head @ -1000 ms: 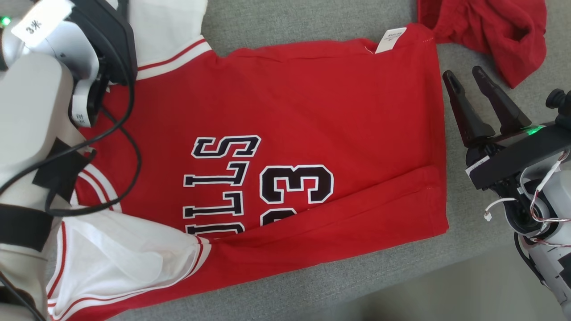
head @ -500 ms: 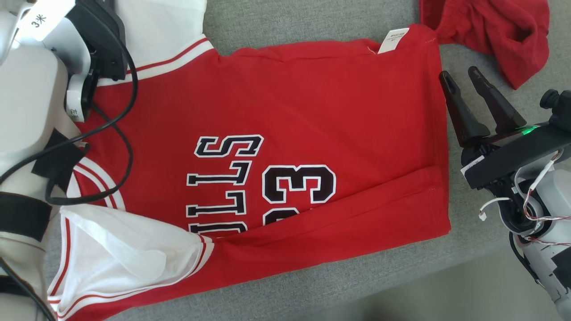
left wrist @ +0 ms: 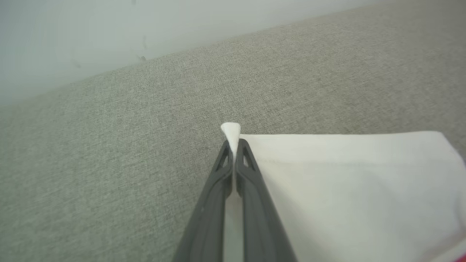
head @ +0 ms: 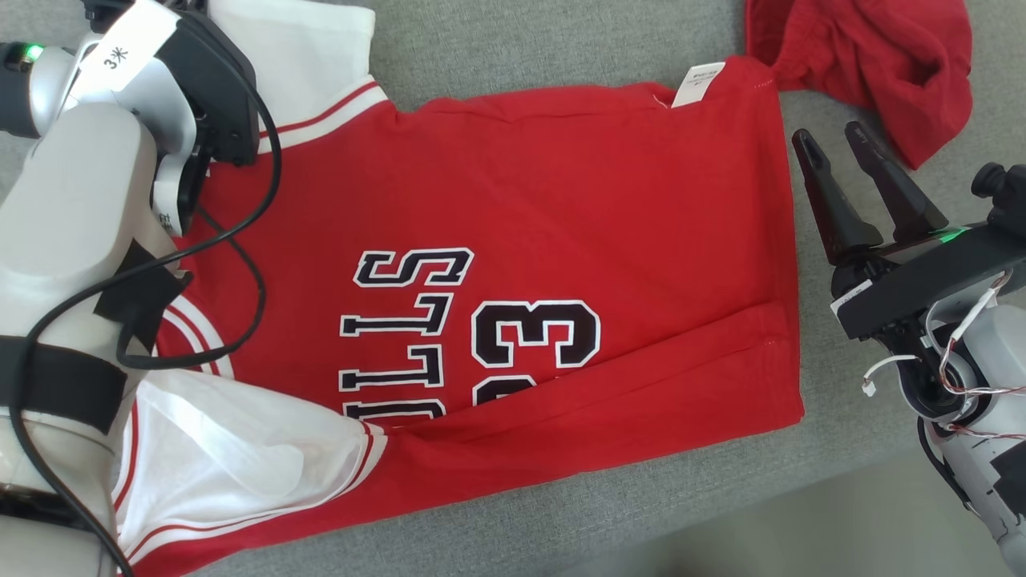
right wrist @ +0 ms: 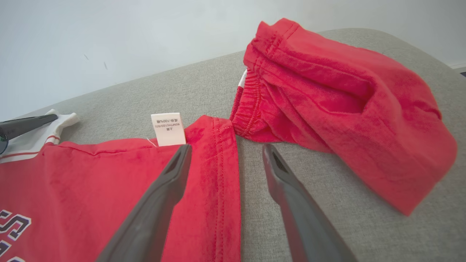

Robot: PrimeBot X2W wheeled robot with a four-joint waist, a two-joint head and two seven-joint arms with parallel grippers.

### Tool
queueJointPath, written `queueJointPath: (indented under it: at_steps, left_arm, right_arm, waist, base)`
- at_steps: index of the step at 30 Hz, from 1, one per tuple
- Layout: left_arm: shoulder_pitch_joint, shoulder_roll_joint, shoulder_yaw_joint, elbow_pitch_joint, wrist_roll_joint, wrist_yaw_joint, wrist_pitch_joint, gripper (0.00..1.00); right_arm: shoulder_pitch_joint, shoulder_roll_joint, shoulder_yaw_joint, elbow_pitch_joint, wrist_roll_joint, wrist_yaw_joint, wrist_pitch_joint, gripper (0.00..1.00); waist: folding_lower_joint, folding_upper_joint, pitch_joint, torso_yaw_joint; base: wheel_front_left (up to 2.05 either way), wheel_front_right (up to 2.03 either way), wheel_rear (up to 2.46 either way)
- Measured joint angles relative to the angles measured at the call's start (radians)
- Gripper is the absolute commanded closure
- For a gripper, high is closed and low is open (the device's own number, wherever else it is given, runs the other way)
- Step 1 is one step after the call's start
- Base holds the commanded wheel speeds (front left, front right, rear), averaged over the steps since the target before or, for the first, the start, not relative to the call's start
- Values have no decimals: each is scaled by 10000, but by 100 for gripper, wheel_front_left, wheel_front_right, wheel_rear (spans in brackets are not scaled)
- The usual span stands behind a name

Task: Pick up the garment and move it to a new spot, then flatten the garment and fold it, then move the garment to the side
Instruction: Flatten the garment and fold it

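Jersey [head: 561, 200] lay long axis left-right. The left gripper [left wrist: 233, 145] was pinched on its white sleeve corner [left wrist: 230, 130] at far left. The right gripper [head: 831, 135] was spread, empty, just beside the hem [right wrist: 218, 174].

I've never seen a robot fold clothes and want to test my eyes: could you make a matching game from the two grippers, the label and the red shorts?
Things:
1. left gripper
2. right gripper
3. care label
4. red shorts

States or places:
A. crumpled beyond the jersey hem's far corner
B. open, near the jersey's hem
C. white, poking out at the jersey's edge
D. shut on the white sleeve corner

Pairs: 1-D, 2-B, 3-C, 4-A.
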Motion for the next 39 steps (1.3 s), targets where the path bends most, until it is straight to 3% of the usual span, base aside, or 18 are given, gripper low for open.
queueJointPath:
  at_steps: [9,25,28,29,30,31,34,39]
  left_arm:
    - [66,-489,341,-100,-523,-426,-1012,100]
    - [762,-1179,88,-1003,-610,-947,-2403,100]
    - [845,-1170,65,-1089,-608,-953,-2560,100]
    - [906,-1145,65,-1095,-604,-953,-2596,100]
    - [945,-1131,61,-1095,-596,-953,-2612,100]
    - [963,-1122,59,-1103,-596,-955,-2619,100]
    - [972,-1099,61,-1158,-596,-957,-2709,100]
    - [984,-1016,63,-1185,-596,-1026,-2782,100]
  right_arm:
    - [-58,-209,-15,389,15,73,155,0]
    - [-1116,-441,63,1722,656,215,1613,1]
    - [-1343,-374,211,1921,665,249,1827,13]
    - [-1400,-347,253,1969,665,249,1881,23]
    - [-1453,-339,288,2015,665,249,1918,44]
    - [-1489,-334,309,2057,665,251,1981,53]
    - [-1535,-322,376,2232,665,251,2084,63]
    - [-1771,-318,477,2514,660,263,2178,69]
  waist:
    - [0,-2,-306,273]
    - [0,-2,-572,1396]
    - [0,-2,-568,1537]
    - [0,-2,-565,1561]
    - [0,-2,-560,1578]
    - [0,-2,-555,1589]
    - [0,-2,-540,1613]
    - [0,-2,-523,1631]
  base:
    - [0,0,0]
    - [0,0,0]
    - [0,0,0]
    - [0,0,0]
    - [0,0,0]
    - [0,0,0]
    - [0,0,0]
    - [0,0,0]
